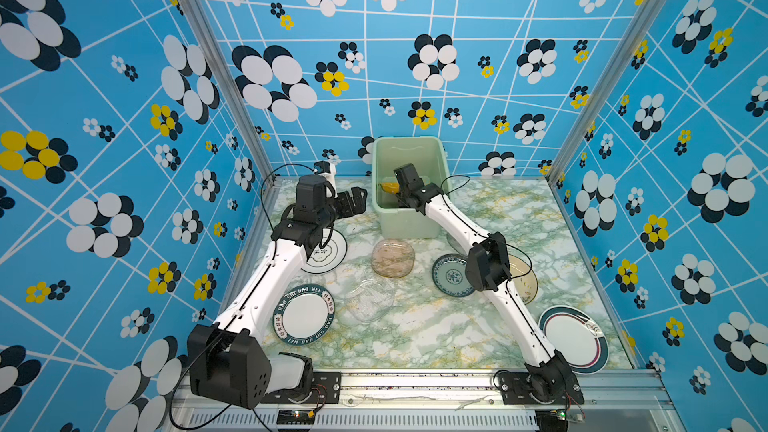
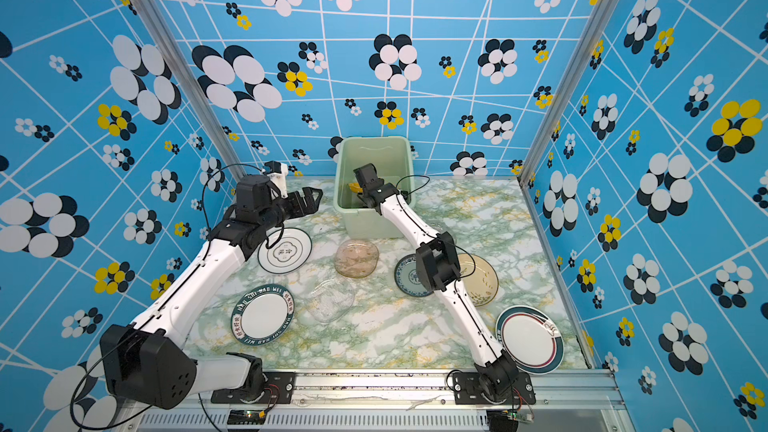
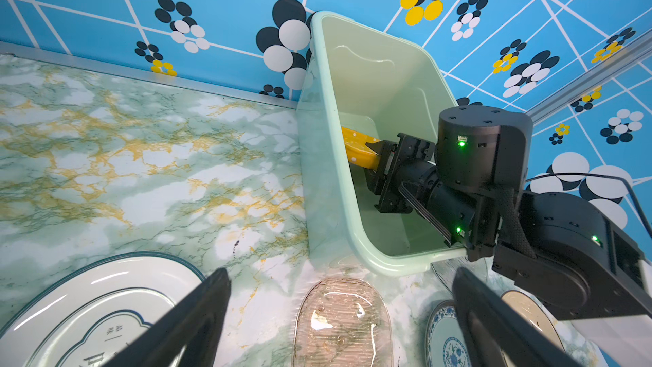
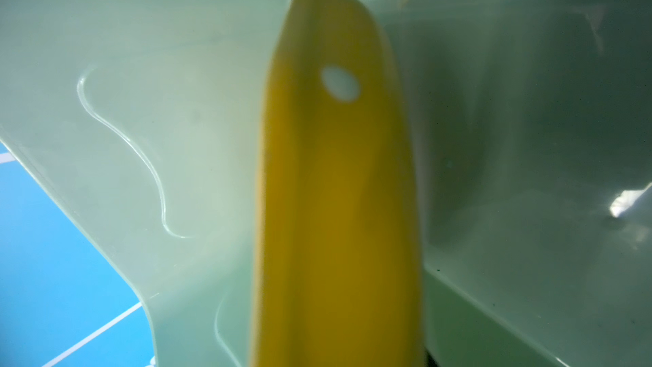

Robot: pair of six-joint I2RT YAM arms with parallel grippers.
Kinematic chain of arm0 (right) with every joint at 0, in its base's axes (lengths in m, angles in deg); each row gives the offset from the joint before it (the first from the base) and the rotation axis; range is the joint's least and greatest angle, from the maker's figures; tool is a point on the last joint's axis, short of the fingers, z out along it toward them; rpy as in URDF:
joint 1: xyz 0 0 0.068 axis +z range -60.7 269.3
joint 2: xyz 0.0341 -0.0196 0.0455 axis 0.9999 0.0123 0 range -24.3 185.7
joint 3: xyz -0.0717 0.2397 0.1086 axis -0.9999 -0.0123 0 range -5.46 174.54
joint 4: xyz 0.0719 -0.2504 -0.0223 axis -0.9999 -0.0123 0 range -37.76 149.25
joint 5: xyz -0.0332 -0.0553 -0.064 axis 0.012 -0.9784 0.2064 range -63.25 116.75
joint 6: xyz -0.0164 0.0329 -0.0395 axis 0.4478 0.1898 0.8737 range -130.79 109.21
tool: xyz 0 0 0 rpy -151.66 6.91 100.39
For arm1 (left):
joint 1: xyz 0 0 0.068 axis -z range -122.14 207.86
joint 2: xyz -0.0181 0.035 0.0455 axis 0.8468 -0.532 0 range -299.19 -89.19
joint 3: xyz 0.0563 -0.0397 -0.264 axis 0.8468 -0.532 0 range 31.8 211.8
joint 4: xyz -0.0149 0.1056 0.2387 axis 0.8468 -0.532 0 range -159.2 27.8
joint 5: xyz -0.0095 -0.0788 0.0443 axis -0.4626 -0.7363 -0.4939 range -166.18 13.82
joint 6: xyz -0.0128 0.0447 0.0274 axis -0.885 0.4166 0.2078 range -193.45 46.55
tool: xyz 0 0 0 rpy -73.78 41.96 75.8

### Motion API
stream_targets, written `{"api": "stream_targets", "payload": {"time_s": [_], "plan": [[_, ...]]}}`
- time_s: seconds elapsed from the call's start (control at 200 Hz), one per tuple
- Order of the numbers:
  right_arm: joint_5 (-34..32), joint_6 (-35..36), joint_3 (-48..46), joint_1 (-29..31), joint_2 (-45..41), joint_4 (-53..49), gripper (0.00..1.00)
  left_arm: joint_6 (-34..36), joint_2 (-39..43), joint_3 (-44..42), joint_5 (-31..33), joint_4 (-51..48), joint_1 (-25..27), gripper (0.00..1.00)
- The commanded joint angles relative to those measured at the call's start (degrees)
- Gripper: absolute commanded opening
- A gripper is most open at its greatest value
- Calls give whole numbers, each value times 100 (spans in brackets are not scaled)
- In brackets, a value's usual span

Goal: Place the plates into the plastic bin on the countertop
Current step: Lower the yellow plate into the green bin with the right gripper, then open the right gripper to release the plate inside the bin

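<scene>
**Yellow plate in the bin, eight more on the table**

The right gripper (image 1: 395, 189) reaches down into the bin (image 1: 405, 222), which stands at the back of the table (image 1: 478, 326) against the far wall. Its jaws are pinched on the rim of the yellow plate (image 1: 390, 188). The plate is tilted on edge inside the bin, near the left wall. In the right wrist view the plate (image 4: 335, 206) runs edge-on away from the camera, blurred, with one white dot showing. Whether its lower edge touches the bin floor cannot be told.

The left gripper (image 1: 353, 199) hangs above the table just left of the bin with its jaws spread wide and nothing between them. Below that arm lies a white plate (image 1: 332, 253) with a thin dark ring.

The other plates lie flat on the table, apart from one another:
- A brown plate (image 1: 392, 258) is near the bin's front wall.
- A clear plate (image 1: 370, 299) is nearer the front, and another is by the bin's front right corner.
- A lettered plate (image 1: 304, 314) with a dark rim is at front left.
- A blue plate (image 1: 451, 276) and a cream plate (image 1: 525, 280) flank the right arm and are partly hidden by it.
- A striped plate (image 1: 575, 338) is at the front right corner.
</scene>
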Motion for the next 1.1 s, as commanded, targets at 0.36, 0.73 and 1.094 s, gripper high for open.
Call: {"api": "stream_targets", "payload": {"time_s": [0.36, 0.73, 1.094], "plan": [[210, -56, -437, -100, 95, 176, 41, 40, -49, 201, 70, -57, -54, 99], [577, -153, -531, -135, 102, -196, 47, 15, -127, 260, 124, -130, -63, 99], [812, -279, -535, -191, 160, -668, 51, -25, -216, 324, 210, -241, -61, 99]]}}
